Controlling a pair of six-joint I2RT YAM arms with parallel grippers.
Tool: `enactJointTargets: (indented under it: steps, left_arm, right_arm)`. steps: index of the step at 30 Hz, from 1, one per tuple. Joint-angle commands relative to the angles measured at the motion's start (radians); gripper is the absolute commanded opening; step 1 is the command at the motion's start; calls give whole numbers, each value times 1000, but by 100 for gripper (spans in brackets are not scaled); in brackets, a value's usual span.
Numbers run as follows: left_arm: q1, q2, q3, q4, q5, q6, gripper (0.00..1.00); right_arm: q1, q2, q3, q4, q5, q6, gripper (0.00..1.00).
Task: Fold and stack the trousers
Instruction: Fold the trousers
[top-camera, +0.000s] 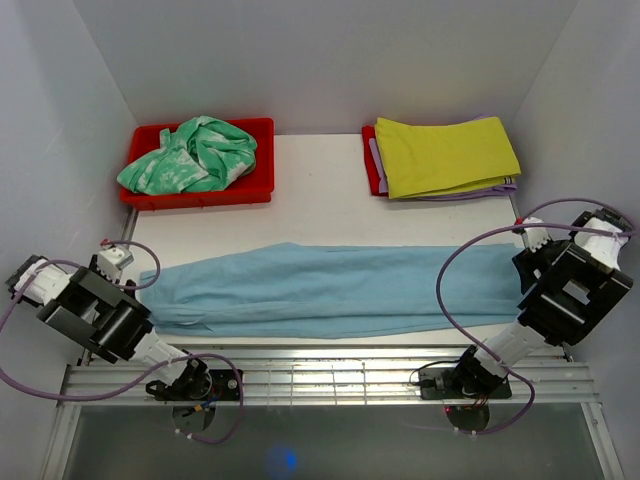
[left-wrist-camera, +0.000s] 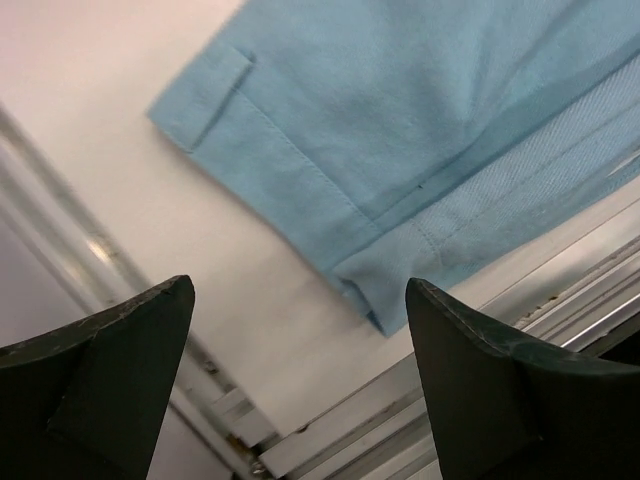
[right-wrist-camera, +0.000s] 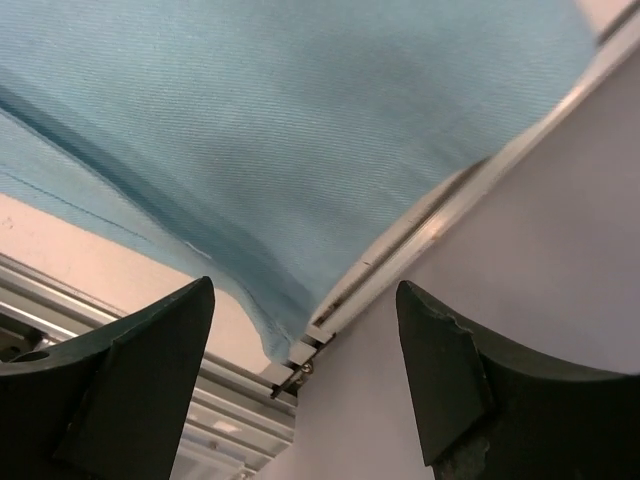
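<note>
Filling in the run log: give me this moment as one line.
light sky-blue cloth trousers: stretched across white table | left gripper: open, empty, at left end | right gripper: open, empty, at right end

Trousers (right-wrist-camera: 300, 130) fill upper frame, corner reaching rail (right-wrist-camera: 440, 215) beside wall (right-wrist-camera: 540, 250). Right gripper (right-wrist-camera: 302, 295) spread wide, holding nothing.

The left arm (top-camera: 95, 315) and right arm (top-camera: 572, 290) are showing black blocky housings with white segments; purple cables (top-camera: 440, 272) are looping to black bases (top-camera: 195, 385). The left claw (left-wrist-camera: 300, 335) and right claw (right-wrist-camera: 305, 305) are showing dark, wedge-shaped fingers (left-wrist-camera: 100, 370) with scuffed edges.
</note>
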Motion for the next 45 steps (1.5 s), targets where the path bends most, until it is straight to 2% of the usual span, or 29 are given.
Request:
enactJointTargets:
  steps: [1, 6, 8, 9, 11, 12, 13, 14, 15, 16, 20, 23, 24, 29, 36, 40, 45]
  left_arm:
    - [6, -125, 95, -142, 119, 56, 98]
    - [5, -194, 144, -142, 243, -14, 98]
    - [2, -174, 170, -142, 294, -95, 98]
    - [-24, -159, 178, -139, 320, -137, 98]
    - [-82, -127, 184, -119, 294, -267, 87]
    - [-147, -101, 178, -107, 250, -310, 82]
    - [-173, -93, 166, -96, 233, -340, 76]
    - [-191, -87, 132, -75, 219, -360, 67]
    - [-224, -87, 109, -58, 207, -393, 65]
    - [-239, -96, 85, -40, 176, -415, 63]
    - [-307, -117, -5, -9, 153, -475, 58]
    - [-394, -140, -18, -82, 180, -458, 55]
    - [-459, -154, -37, -82, 185, -467, 55]
    - [-694, -254, -83, 2, 170, -611, 53]
    - [-972, -300, -164, 186, 96, -826, 53]
    - [-1125, -295, -228, 269, 69, -913, 53]
    - [-1230, -274, -301, 335, 29, -976, 53]
  right_arm:
    - [30, -51, 134, -122, -80, 32, 79]
    - [153, -156, 150, -190, -163, 105, 75]
    - [268, -195, 99, -168, -185, 156, 73]
    - [367, -228, 76, -148, -189, 229, 71]
    - [476, -253, 3, -86, -186, 323, 67]
    - [533, -262, -16, -27, -182, 371, 63]
    - [634, -263, -31, 1, -177, 448, 57]
    - [679, -261, -45, 30, -168, 489, 52]
    - [719, -253, -60, 50, -165, 524, 48]
    - [809, -250, -67, 82, -165, 578, 42]
    - [975, -229, -94, 150, -143, 693, 40]
    - [1096, -201, -114, 184, -136, 771, 37]
    - [1154, -189, -122, 201, -127, 790, 37]
    - [1273, -126, -171, 333, -25, 888, 33]
    - [1362, -48, -189, 386, 35, 945, 28]
    - [1383, -42, -188, 353, -45, 946, 26]
    - [1410, -91, -214, 310, -114, 929, 24]
